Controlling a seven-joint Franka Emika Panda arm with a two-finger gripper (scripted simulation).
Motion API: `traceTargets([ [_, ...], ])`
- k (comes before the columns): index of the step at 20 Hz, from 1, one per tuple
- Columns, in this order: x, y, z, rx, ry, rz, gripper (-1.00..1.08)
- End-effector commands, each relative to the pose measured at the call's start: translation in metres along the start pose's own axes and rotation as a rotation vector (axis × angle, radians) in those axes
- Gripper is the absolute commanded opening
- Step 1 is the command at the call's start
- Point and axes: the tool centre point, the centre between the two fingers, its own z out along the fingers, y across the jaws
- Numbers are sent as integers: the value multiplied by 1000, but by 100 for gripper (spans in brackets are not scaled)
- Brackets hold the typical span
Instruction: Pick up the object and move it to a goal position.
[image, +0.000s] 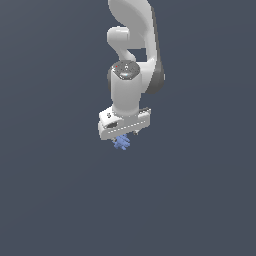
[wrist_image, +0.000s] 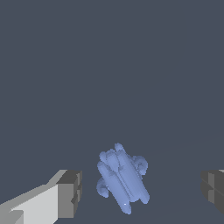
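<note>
Directly below white arm: fingers spread wide apart, light-blue spiky object between them, untouched.

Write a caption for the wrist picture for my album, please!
Open tool with its fingers apart on either side of the light-blue spiky object.

place: simulator render | evidence: flat featureless grey-blue backdrop

Flat, even simulator lighting, dim slate-grey backdrop, soft shading down the white arm, no cast shadows visible, no glare, both views sharp, no blur, no edge distortion
</note>
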Motion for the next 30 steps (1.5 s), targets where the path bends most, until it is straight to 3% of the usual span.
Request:
traceTargets([
  [1,-4,1,5,1,-2,-67,100],
  [30,-48,3,55,23,2,-841,100],
])
